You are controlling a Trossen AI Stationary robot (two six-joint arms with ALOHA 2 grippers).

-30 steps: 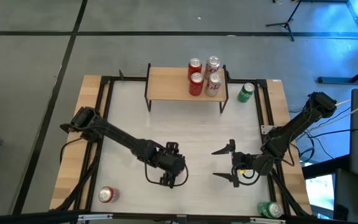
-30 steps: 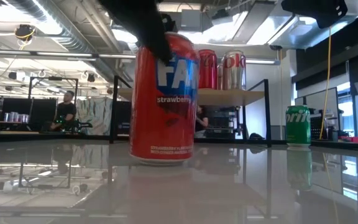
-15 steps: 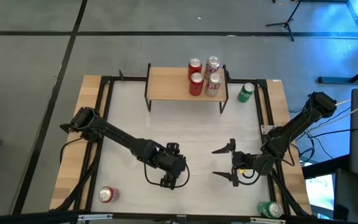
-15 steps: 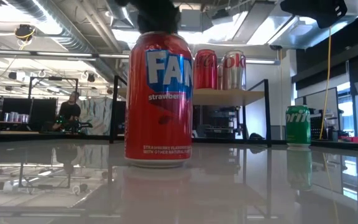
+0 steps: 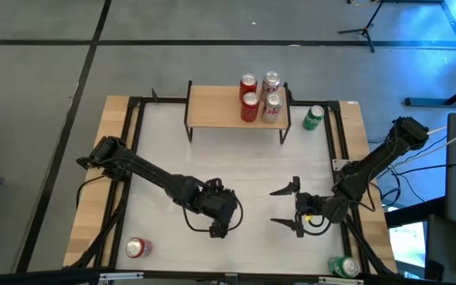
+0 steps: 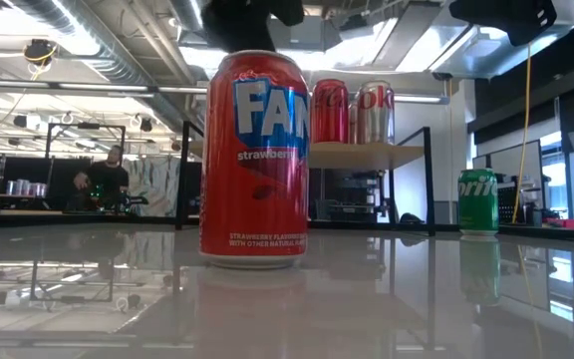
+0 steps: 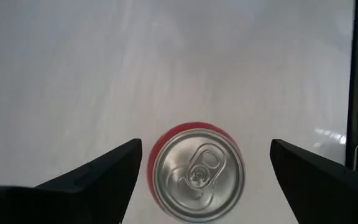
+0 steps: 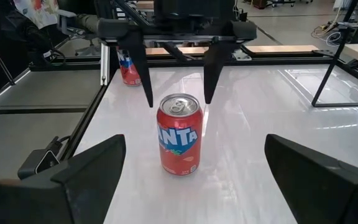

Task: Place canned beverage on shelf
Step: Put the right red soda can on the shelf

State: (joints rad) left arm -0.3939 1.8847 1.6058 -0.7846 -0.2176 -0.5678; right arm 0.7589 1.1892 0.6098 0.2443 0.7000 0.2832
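A red Fanta can (image 8: 179,134) stands upright on its base on the white table, at the near middle; it also shows in the low view (image 6: 255,160) and in the left wrist view (image 7: 197,174). My left gripper (image 8: 178,99) is open, pointing down just above the can; its fingertips stand on either side of the can's top rim without touching. In the high view my left gripper (image 5: 220,215) hides the can. My right gripper (image 5: 285,207) is open and empty, to the can's right. The wood-topped shelf (image 5: 212,107) stands at the far edge.
Two red and two silver cans (image 5: 260,99) stand on the shelf's right end. A green Sprite can (image 5: 313,117) stands on the table right of the shelf. A red can (image 5: 136,248) stands at the near left, a green can (image 5: 343,266) at the near right.
My left gripper has let go of the red can and risen from its side to just above its top. The can, tilted a second ago, now stands upright on the table.
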